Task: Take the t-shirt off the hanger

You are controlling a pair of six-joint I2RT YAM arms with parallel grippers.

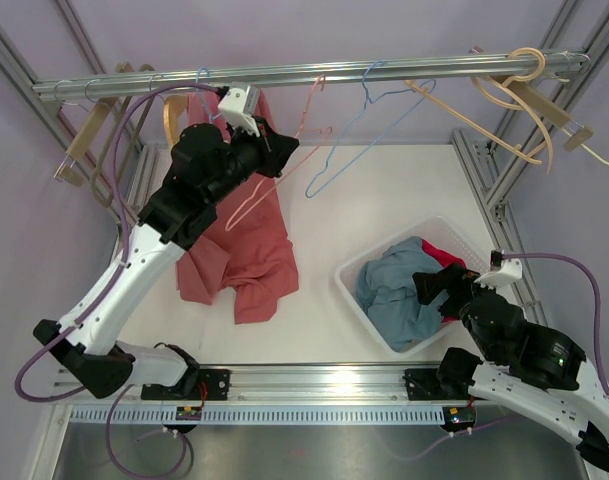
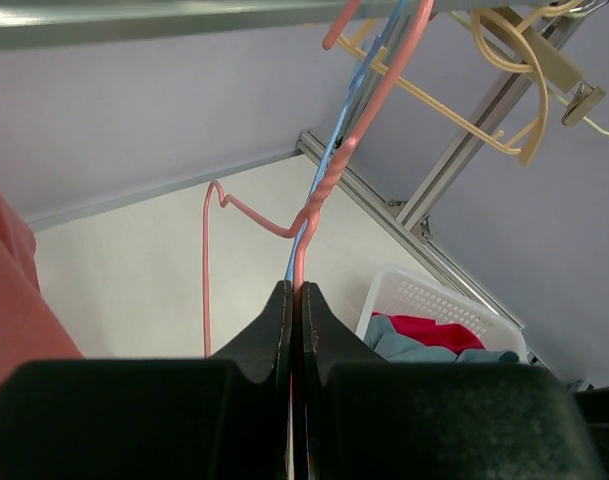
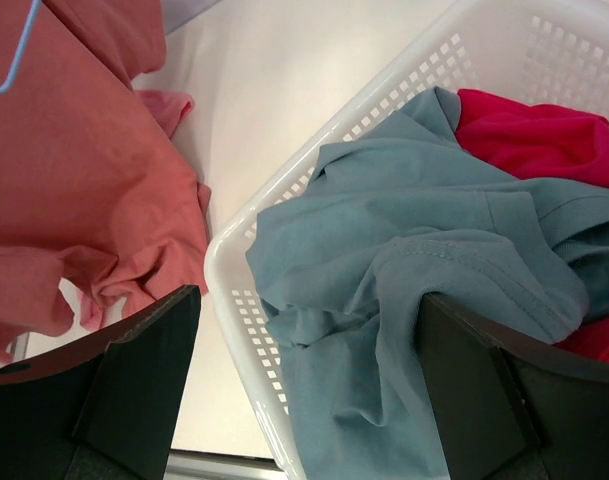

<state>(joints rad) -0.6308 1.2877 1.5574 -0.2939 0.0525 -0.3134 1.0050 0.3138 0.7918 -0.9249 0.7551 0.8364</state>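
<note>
Pinching twisted wire hanger [image 2: 322, 195]; rumpled t-shirt [image 1: 254, 250] in basket

White perforated basket [image 1: 379, 247] on pale table [image 1: 384, 180], right side. Contents: blue-grey garment [image 1: 394, 290], crumpled, overlapping red garment [image 1: 442, 255]. Metal rail [image 1: 314, 73] overhead carries blue wire hanger [image 1: 365, 97], beige hangers [image 1: 507, 97] at right, wooden hangers [image 1: 89, 130] at left.

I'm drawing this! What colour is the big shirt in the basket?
Dusty blue; the shirt shows best in the right wrist view.
</note>
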